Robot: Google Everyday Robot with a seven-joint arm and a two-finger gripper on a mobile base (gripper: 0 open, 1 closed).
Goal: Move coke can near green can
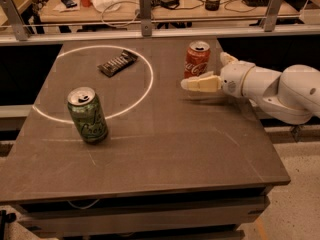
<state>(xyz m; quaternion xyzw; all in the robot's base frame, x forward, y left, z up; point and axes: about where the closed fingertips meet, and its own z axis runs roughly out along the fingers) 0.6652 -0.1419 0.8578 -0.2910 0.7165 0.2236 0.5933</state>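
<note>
The red coke can (197, 58) stands upright near the table's far right edge. The green can (88, 115) stands upright at the left front, just outside the white circle line. My gripper (204, 71) reaches in from the right on a white arm, at can height. It is open. One pale finger (200, 83) lies just in front of the coke can. The other finger (227, 59) shows to the can's right. The can's right side is at the mouth of the gap, and I cannot tell whether anything touches.
A dark flat snack bar wrapper (117, 63) lies inside the white circle (150, 79) marked on the dark table (175, 154). A metal rail (150, 31) runs behind the table, with a cluttered desk beyond. The table's right edge is under my arm.
</note>
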